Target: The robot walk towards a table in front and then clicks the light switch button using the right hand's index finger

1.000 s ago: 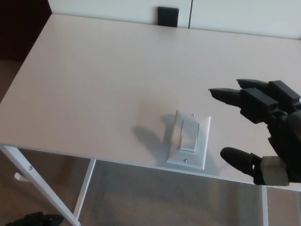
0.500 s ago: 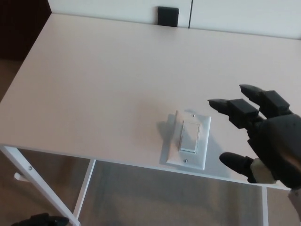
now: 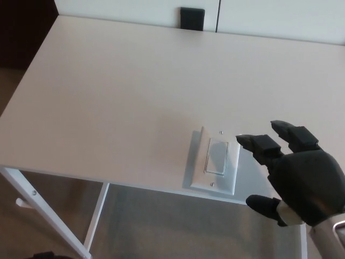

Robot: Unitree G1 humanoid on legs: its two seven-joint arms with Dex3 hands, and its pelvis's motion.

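A white light switch plate [image 3: 214,161] with a rocker button [image 3: 218,156] lies flat near the front edge of the white table [image 3: 124,91]. My right hand [image 3: 294,175] hovers just right of the plate, open, holding nothing. Its fingers [image 3: 257,145] are spread and point left toward the plate's right edge, with the tip of the nearest finger close to that edge. I cannot tell whether it touches. The thumb sticks out below, over the table's front edge. My left hand just shows at the bottom left.
A small black box [image 3: 192,19] sits at the table's far edge against the white wall. White table legs [image 3: 48,216] and a beige floor show below the front edge at the lower left.
My right hand has come down and toward the camera, and its fingertips have closed in on the plate's right edge. Its shadow has slid over the rocker button.
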